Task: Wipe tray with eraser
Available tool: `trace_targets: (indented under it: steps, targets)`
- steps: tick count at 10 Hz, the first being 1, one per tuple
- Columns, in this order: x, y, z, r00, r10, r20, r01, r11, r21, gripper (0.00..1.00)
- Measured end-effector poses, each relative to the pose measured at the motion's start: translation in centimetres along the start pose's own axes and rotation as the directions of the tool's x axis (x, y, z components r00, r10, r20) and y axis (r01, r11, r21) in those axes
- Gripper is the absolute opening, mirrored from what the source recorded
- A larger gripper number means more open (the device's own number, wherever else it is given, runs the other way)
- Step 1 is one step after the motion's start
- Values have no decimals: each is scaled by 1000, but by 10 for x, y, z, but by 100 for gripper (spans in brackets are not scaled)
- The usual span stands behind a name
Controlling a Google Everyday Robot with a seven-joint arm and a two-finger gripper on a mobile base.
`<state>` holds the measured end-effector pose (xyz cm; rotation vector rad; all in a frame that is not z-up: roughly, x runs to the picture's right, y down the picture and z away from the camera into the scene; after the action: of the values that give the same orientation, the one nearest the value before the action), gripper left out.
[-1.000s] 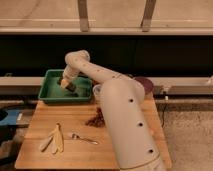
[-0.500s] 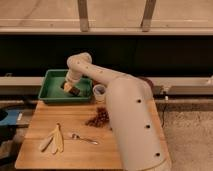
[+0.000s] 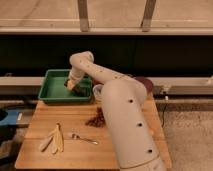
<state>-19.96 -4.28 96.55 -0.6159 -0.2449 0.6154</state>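
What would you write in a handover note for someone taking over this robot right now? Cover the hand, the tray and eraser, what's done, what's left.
Hand: down inside the tray, towards its right side.
Eraser: at the hand's tip, low over the tray floor; contact not clear.
Done: eraser brought into the tray.
Left: wiping across the tray floor; how much is already wiped does not show.

The claw (image 3: 73,83), with the eraser (image 3: 70,86) at its tip, is now slightly further right in the tray (image 3: 52,95), just right of the tray's middle.
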Motion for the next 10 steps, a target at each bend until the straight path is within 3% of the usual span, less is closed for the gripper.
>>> trace_targets:
  steps: [3, 6, 10]
  targets:
    - [-33, 4, 6, 998, -48, 38, 48, 999, -18, 0]
    - [-57, 27, 21, 992, -108, 58, 112, 991, -70, 0]
    - [-50, 53, 20, 990, -120, 76, 127, 987, -94, 0]
